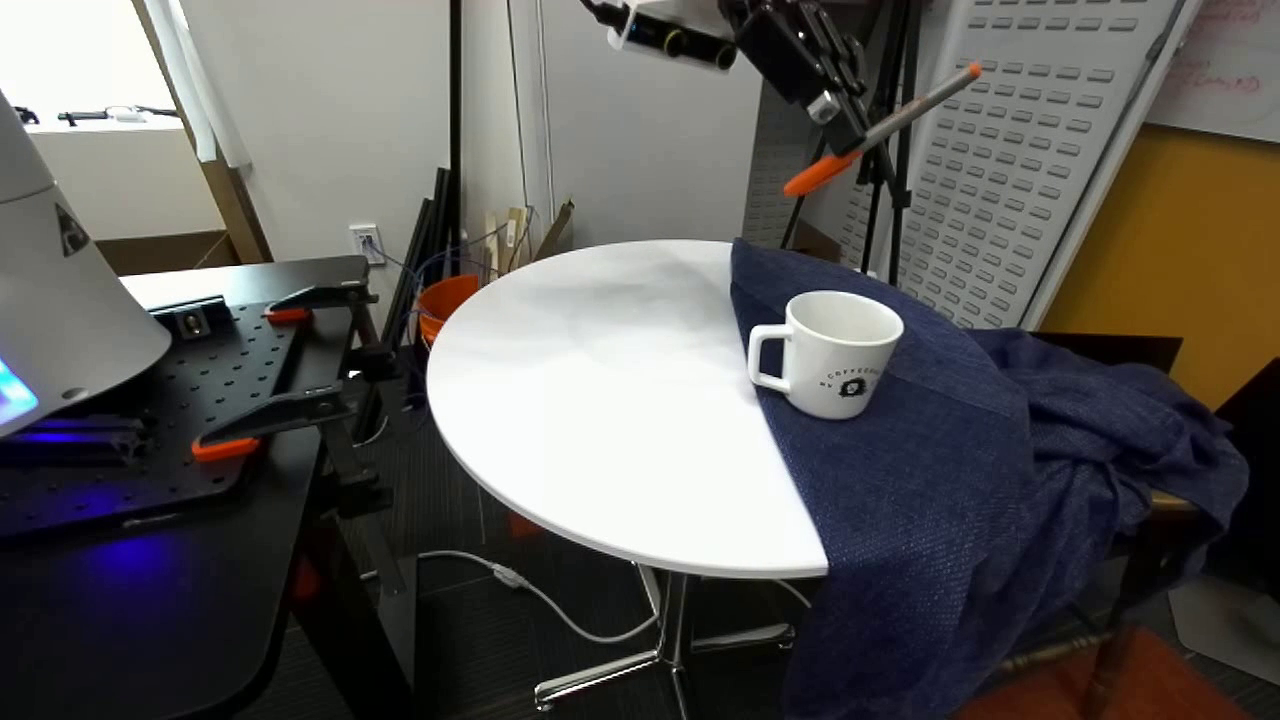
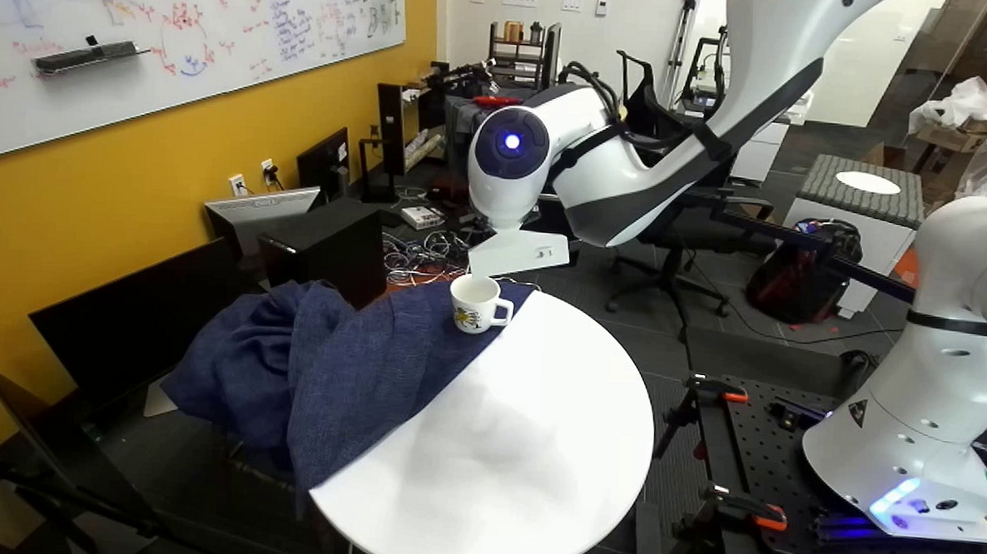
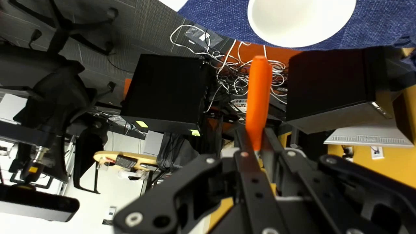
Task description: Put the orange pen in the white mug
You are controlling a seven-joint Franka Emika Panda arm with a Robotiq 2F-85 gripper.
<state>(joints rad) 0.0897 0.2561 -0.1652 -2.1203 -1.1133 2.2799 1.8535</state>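
The orange pen (image 1: pixel 822 174) has an orange cap, a greyish barrel and a small orange far end. My gripper (image 1: pixel 853 138) is shut on it and holds it tilted in the air, above and behind the white mug (image 1: pixel 840 360). The cap end points down toward the table side. In the wrist view, the orange pen (image 3: pixel 259 94) sticks out between the fingertips of the gripper (image 3: pixel 255 141). The white mug (image 3: pixel 300 19) shows there at the top, apart from the pen. The mug stands upright; it also shows in an exterior view (image 2: pixel 473 309), where pen and fingers are hidden.
The mug stands on a dark blue cloth (image 1: pixel 920 450) draped over part of the round white table (image 1: pixel 600 400). A perforated panel (image 1: pixel 1040 150) and a black tripod (image 1: pixel 905 150) stand behind the gripper. Black computer boxes (image 2: pixel 324 245) stand beyond the cloth.
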